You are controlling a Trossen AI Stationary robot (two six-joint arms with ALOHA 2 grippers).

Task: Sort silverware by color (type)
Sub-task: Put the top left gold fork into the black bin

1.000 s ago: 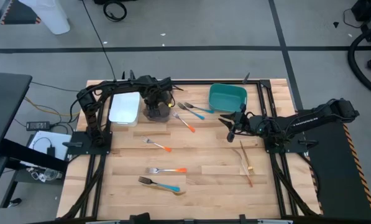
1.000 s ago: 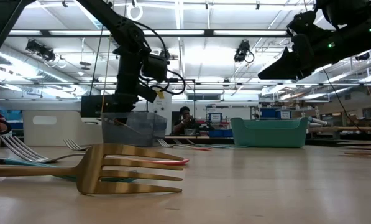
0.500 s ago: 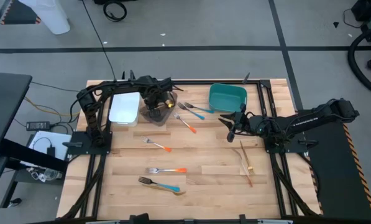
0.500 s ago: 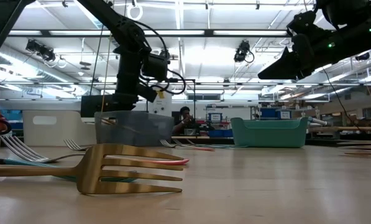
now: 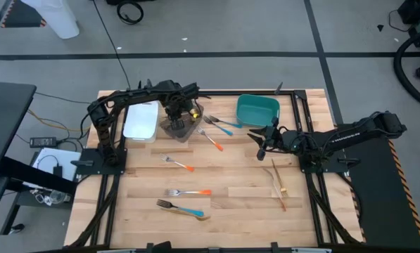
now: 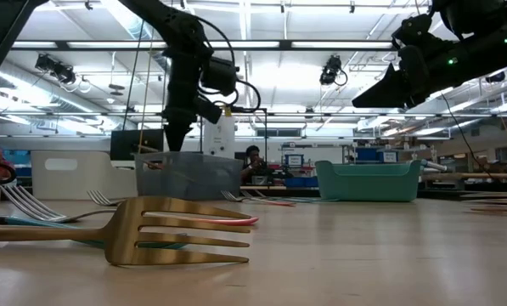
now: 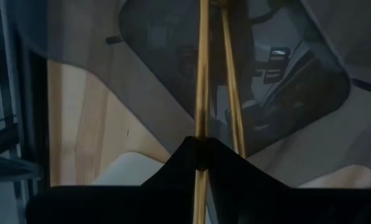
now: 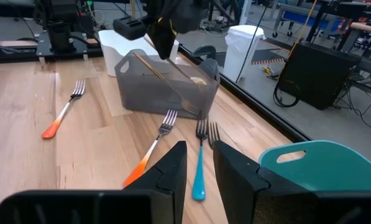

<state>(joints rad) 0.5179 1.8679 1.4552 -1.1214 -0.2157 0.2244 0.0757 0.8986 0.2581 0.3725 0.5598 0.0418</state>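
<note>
My left gripper [image 5: 185,112] hangs over the grey bin [image 5: 176,128] at the far left, shut on a slim tan utensil [image 8: 173,65]. A second tan utensil [image 7: 232,81] shows beside it in the bin. Orange-handled forks [image 5: 179,164] [image 5: 188,192] [image 5: 210,138] and blue-handled forks [image 5: 224,124] [image 5: 185,209] lie flat on the table. Metal utensils lie at the right. My right gripper [image 5: 255,137] waits open in mid-air, right of centre, with nothing between its fingers. My left gripper pinches the tan utensil's thin shaft [image 7: 201,140] between its two fingers. The fingers come from above, pointing down, and lie across the shaft. The utensil slants down from the fingers, its lower end [image 8: 194,81] inside the grey bin.
A white bin [image 5: 141,121] stands left of the grey one, and a teal bin [image 5: 257,109] at the far centre-right. A gold fork [image 6: 168,229] lies near the front edge by the blue-handled one. Black rails frame the table. A person shows in the room behind it.
My left gripper has risen above the grey bin with the tan utensil in its fingers. The grey bin has shifted a little toward the table's right under it.
</note>
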